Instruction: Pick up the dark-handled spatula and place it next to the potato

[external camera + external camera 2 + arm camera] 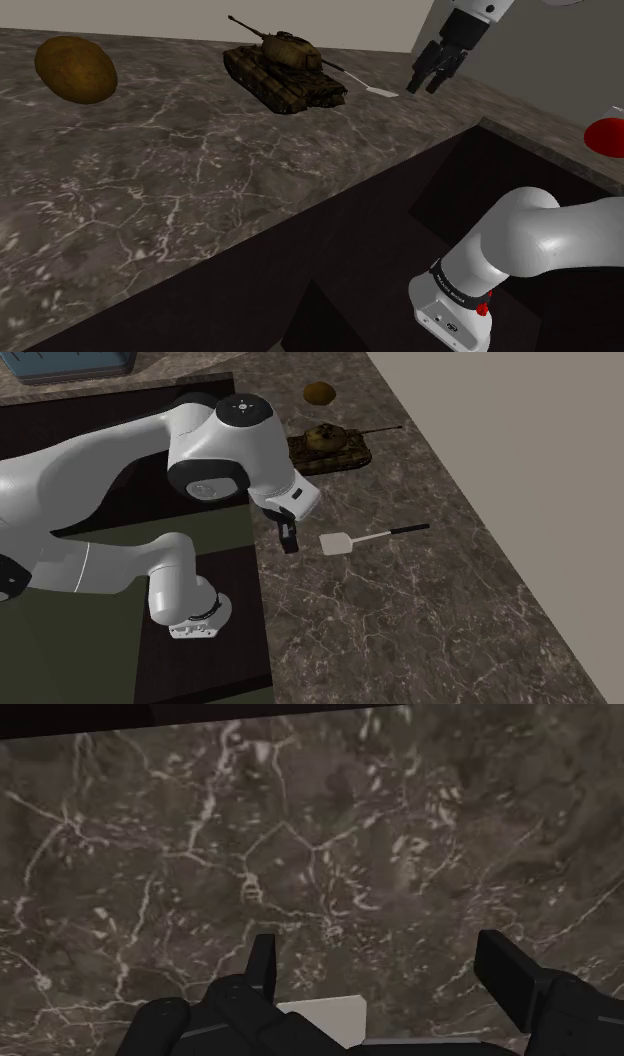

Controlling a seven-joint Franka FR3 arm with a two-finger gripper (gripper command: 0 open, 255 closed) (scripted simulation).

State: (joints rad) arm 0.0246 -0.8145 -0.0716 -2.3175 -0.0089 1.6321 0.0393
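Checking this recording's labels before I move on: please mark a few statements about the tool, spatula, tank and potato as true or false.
1. The tool is open and holds nothing. True.
2. The spatula lies right beside the potato. False: the tank stands between them.
3. The spatula lies flat on the marble counter. True.
4. The tank is tipped onto its side. False: it stands upright on its tracks.
5. The spatula's blade is black. False: the blade is white, the handle dark.
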